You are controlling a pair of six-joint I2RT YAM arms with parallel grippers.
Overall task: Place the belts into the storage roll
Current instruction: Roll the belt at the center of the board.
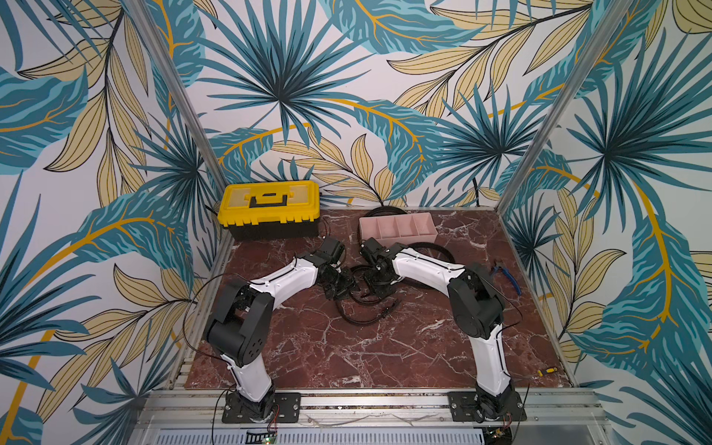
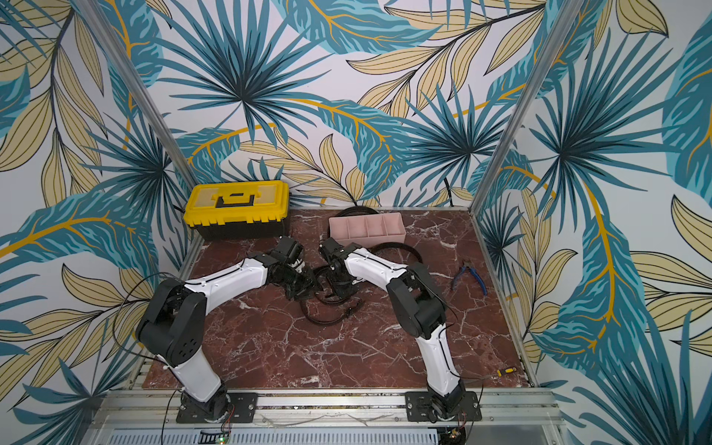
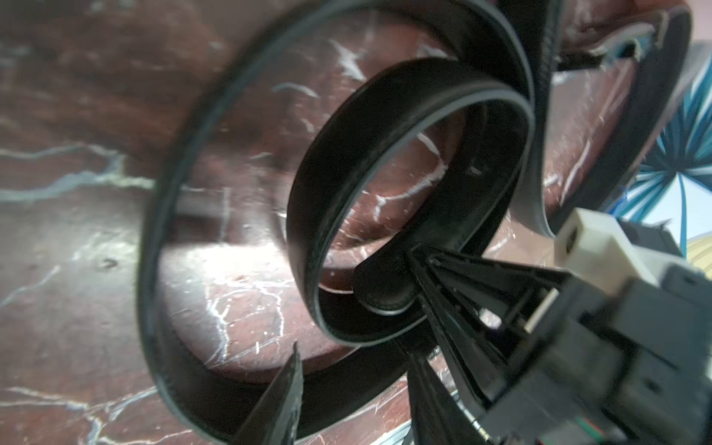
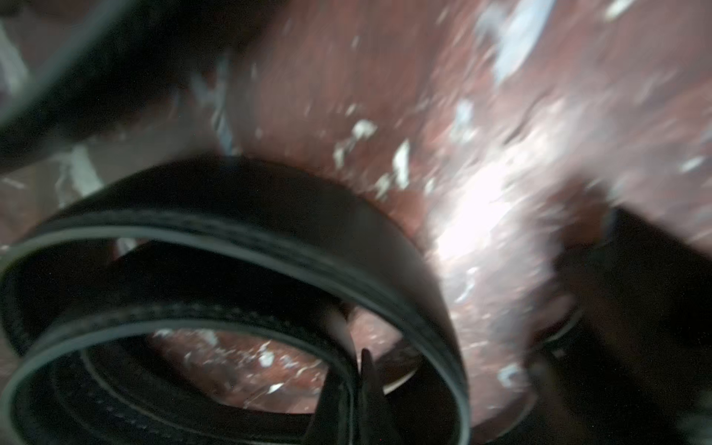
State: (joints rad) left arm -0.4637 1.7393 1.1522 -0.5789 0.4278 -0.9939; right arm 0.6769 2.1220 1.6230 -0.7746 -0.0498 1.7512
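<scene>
My right gripper [image 1: 375, 286] is pinched tight on the black belt [image 1: 360, 321]. In the left wrist view its fingertips [image 3: 416, 258] meet on the rounded tail of the strap. My left gripper [image 3: 354, 346] stands part-way apart, astride the outer turn of that same belt without pressing it.

The belt [image 3: 319, 185] is a smooth black strap with a pale grey edge, wound into a loose spiral of two or three turns standing on edge. It sits mid-table between my two wrists, and in both top views a slack loop [image 2: 327, 319] trails toward the near side. The right wrist view [image 4: 269, 200] is blurred but shows the same turns.

The storage roll [image 1: 412, 239], a pale pink tray with four compartments, stands at the far side, right of centre. A second belt [image 1: 385, 210] shows as a dark arc past its far wall, and a dark curve also lies by its near right corner. I cannot tell if they are one strap.

The table [image 1: 366, 346] is red-brown marble with white veins. On it are a yellow-and-black toolbox [image 1: 269, 208] far left, blue-handled pliers [image 1: 504, 275] at the right and a yellow-handled screwdriver [image 1: 547, 371] near right. The walls [image 1: 346, 77] carry teal palm fronds and tan leaves.
</scene>
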